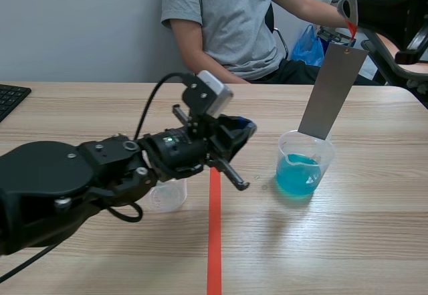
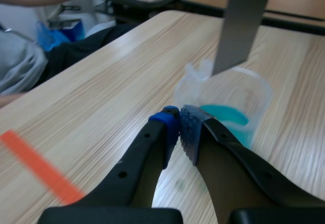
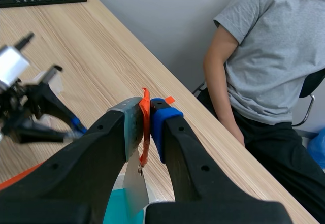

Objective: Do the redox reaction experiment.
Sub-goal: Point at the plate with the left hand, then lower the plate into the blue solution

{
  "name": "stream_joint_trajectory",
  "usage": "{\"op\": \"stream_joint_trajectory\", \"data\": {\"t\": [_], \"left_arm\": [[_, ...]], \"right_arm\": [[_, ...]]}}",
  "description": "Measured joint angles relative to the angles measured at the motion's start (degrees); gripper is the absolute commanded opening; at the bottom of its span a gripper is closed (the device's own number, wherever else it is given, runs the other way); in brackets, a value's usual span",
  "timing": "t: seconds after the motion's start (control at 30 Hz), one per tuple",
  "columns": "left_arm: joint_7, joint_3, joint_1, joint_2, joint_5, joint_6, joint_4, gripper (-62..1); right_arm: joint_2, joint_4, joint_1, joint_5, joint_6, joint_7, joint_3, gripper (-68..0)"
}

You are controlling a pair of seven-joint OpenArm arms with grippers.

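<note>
Metal strip (image 1: 332, 91) hangs by its orange tag (image 3: 145, 132), which is clamped in the right gripper (image 3: 147, 120); lower end at beaker (image 1: 287, 149) rim, above blue solution (image 1: 297, 174). Left gripper (image 2: 180, 125) closed, empty, beside beaker. Step judged: immersion; next calls for straight lowering

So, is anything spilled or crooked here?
No spill visible. The grey metal strip hangs slanted from the right gripper by its orange tag, its lower end at the mouth of the beaker, above the blue liquid.
</note>
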Motion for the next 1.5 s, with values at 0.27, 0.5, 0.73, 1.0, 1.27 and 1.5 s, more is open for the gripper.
{"op": "stream_joint_trajectory", "data": {"t": [0.27,0.5,0.73,1.0,1.27,1.5], "left_arm": [[-0.4,-15.1,15.2,-19.6,-0.2,0.2,17.9,-56.3],[-0.6,-31.2,34.9,-30.9,-5.1,0.2,27.2,-56.3],[-0.7,-49.3,56.4,-32.0,-5.0,0.1,28.3,-56.3],[-0.7,-63.2,74.1,-25.5,-4.9,0.2,28.0,-56.3],[-0.1,-67.2,82.2,-16.7,-4.7,0.2,27.3,-56.3],[1.6,-66.5,82.1,-14.4,-4.7,0.0,26.9,-56.3]], "right_arm": [[0.0,0.0,0.0,0.0,0.0,0.0,0.0,-66.4],[0.0,0.0,0.0,0.0,0.0,0.0,0.0,-66.4],[0.0,0.0,0.0,0.0,0.0,0.0,0.0,-66.4],[0.0,0.0,0.0,0.0,0.0,-0.2,0.0,-66.4],[-0.3,0.0,0.0,-0.1,0.0,-0.2,0.0,-66.4],[-3.3,0.0,0.0,-2.8,0.3,-0.3,0.0,-66.4]]}}
